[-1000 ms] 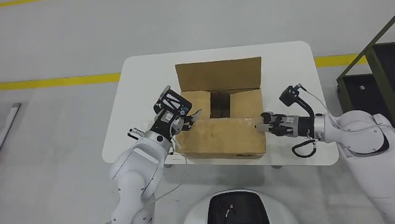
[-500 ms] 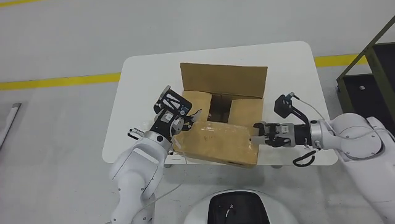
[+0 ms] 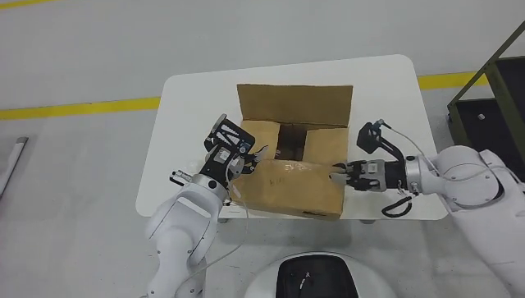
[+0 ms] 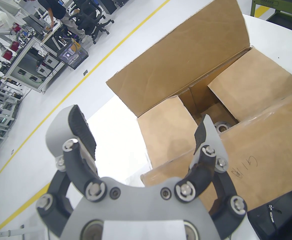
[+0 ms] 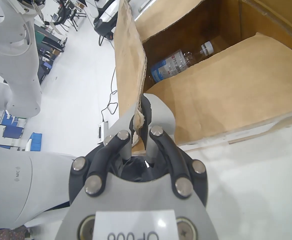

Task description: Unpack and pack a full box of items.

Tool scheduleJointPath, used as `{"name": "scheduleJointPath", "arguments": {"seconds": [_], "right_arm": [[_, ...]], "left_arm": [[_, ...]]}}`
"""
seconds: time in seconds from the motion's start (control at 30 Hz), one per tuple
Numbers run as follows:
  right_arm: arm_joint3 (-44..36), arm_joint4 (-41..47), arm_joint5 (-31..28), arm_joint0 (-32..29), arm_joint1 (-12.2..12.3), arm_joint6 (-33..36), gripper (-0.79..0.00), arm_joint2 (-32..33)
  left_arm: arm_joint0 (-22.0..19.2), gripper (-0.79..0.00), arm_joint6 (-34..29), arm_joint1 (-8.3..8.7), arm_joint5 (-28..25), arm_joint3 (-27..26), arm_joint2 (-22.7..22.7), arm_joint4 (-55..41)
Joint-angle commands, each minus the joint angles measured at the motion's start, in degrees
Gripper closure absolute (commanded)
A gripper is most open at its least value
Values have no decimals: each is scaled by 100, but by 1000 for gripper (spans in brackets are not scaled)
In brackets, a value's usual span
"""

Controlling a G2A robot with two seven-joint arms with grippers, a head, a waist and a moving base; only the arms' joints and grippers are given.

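A brown cardboard box point(image 3: 295, 154) stands on the white table point(image 3: 189, 101), its far flap point(image 3: 295, 101) upright and its near flap point(image 3: 291, 187) tilted outward. My right gripper point(image 3: 338, 174) point(image 5: 141, 116) is shut on the right corner edge of that near flap point(image 5: 128, 51). Inside the box lies a clear plastic bottle point(image 5: 178, 63) with a blue label and white cap. My left gripper point(image 3: 254, 153) point(image 4: 146, 128) hangs open just left of the box at the near flap's left end point(image 4: 248, 156), with nothing between its fingers. Two side flaps point(image 4: 166, 126) lie folded inward.
A dark green metal rack point(image 3: 492, 101) stands beyond the table's right end. Yellow floor lines point(image 3: 74, 109) run behind the table. Bare tabletop point(image 3: 385, 84) lies to the left of and behind the box.
My right gripper has pulled the near flap's right corner outward and toward the table's front edge, then eased back slightly. The box has turned a little. The left arm has kept still.
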Motion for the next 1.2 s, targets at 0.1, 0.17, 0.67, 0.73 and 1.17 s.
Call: {"name": "scheduleJointPath", "arguments": {"seconds": [0.1, 0.17, 0.67, 0.73, 1.17], "right_arm": [[-431, -1088, -327, -85, 32, -990, 0, 277], [-624, -1639, -523, -174, 44, -1384, 0, 369], [-1267, -4123, -603, -736, 59, -2932, 0, 398], [-1267, -4123, -603, -736, 59, -2932, 0, 398], [-1622, -5204, -896, -1356, 117, -4115, 0, 628]], "left_arm": [[16, -785, 92, 7, 63, -11, -4, -1], [-32, -785, 154, 15, 135, -17, -16, -58], [-539, -785, -139, 65, 263, 89, 209, -312], [-530, -785, -163, 75, 274, 100, 224, -332], [-731, -785, -715, 127, 203, 333, 453, -306]]}}
